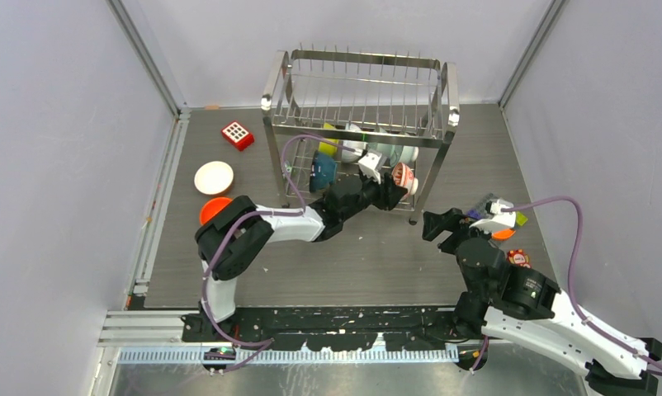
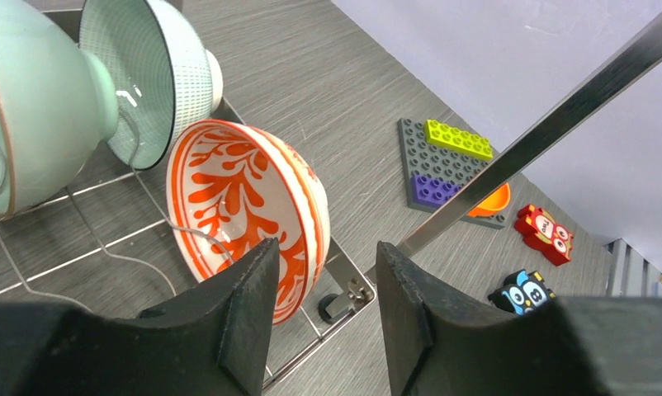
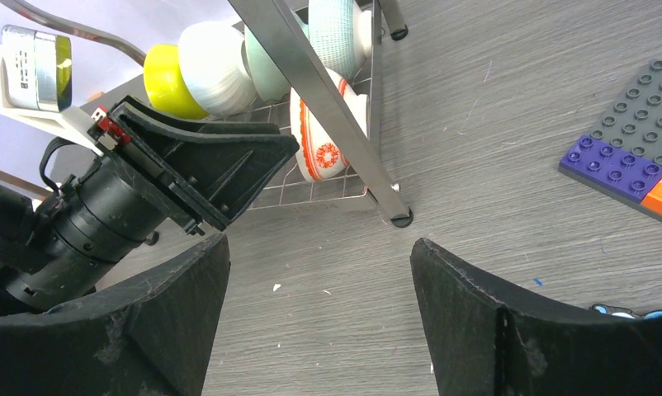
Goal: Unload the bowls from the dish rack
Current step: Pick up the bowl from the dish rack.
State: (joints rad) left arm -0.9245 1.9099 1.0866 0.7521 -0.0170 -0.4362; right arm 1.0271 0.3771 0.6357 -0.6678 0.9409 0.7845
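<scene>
The red-and-white patterned bowl [image 2: 237, 198] stands on its edge at the end of the lower shelf of the dish rack [image 1: 365, 57], close to a steel rack leg [image 2: 542, 124]. Its open side faces the left wrist camera. Next to it on the same shelf stand a pale teal bowl [image 2: 30, 107] and a grid bowl [image 2: 146, 74] with tiny squares on its outside, both on edge too. Further along the shelf are a ribbed white bowl [image 3: 216, 70], a yellow bowl [image 3: 167, 82] and a dark blue bowl [image 1: 323, 172].

The left gripper [image 2: 326, 247] is right at the patterned bowl. One finger [image 2: 245, 305] sits in front of the bowl's rim and the other is on the side by the rack leg. The jaws are about half wide with a gap between them, and they are not squeezing the bowl.

The right gripper [image 3: 319, 243] hangs well above the table [image 1: 352, 256] near the foot of the rack leg. Its jaws are wide and nothing is in them.

On the table to the left of the rack lie a flat white bowl [image 1: 214, 177] and an orange bowl [image 1: 215, 208], just beside each other, and a red block [image 1: 237, 134] with white dots sits a bit further back. On the other side lies a grey brick plate [image 2: 447, 165] with yellow and purple bricks on it, and near it are a red owl toy [image 2: 545, 233] and a blue toy [image 2: 522, 290]
</scene>
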